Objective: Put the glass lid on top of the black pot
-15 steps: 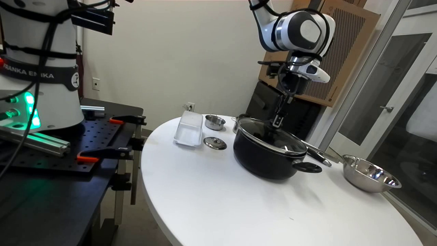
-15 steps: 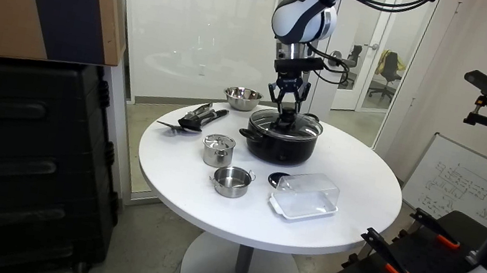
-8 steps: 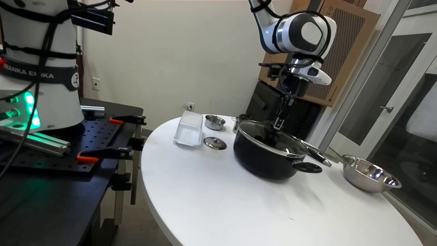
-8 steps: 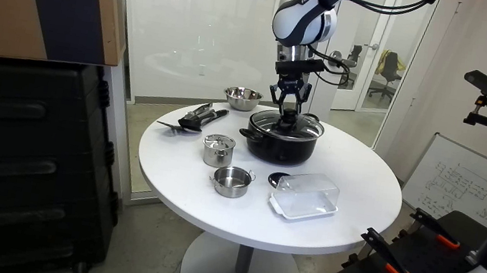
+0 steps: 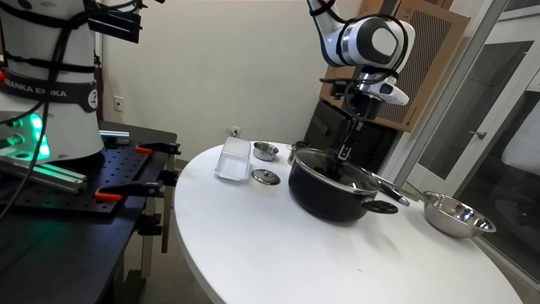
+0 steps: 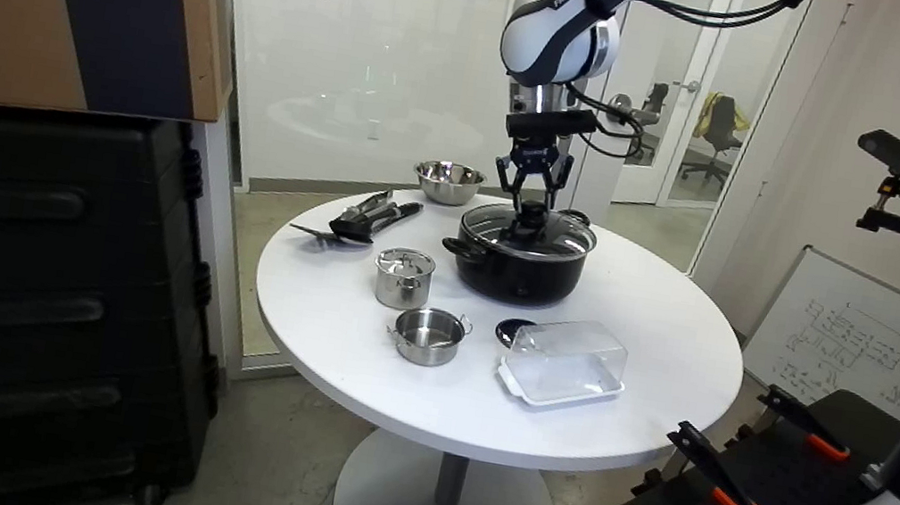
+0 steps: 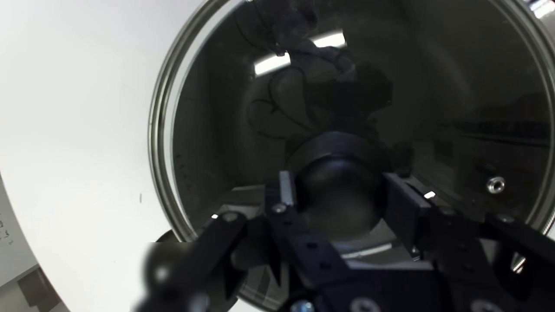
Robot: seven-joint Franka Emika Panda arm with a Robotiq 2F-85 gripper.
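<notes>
The glass lid [image 5: 316, 163] lies over the black pot [image 5: 329, 198], its metal rim close along the pot's top edge. Both also show in an exterior view, the lid [image 6: 568, 237] on the pot [image 6: 514, 277]. I cannot tell whether the rim is fully seated all round. My gripper [image 6: 536, 198] points down at the middle of the lid. In the wrist view its fingers [image 7: 337, 184] stand against both sides of the black knob [image 7: 340, 203], shut on it. The glass [image 7: 225, 130] fills most of that view, and most of the pot is hidden beneath it.
A steel bowl [image 5: 457, 215] and black-handled utensils [image 6: 374, 221] lie near the pot. A lidded small steel pot [image 6: 403, 279], an open steel pot [image 6: 429, 338], a small steel lid [image 5: 265, 177] and a clear plastic box [image 6: 563, 368] stand on the white table [image 5: 270, 236].
Over the last second the gripper and the lid have come down slightly together. They shifted a little sideways and then slightly back. The pot has not moved.
</notes>
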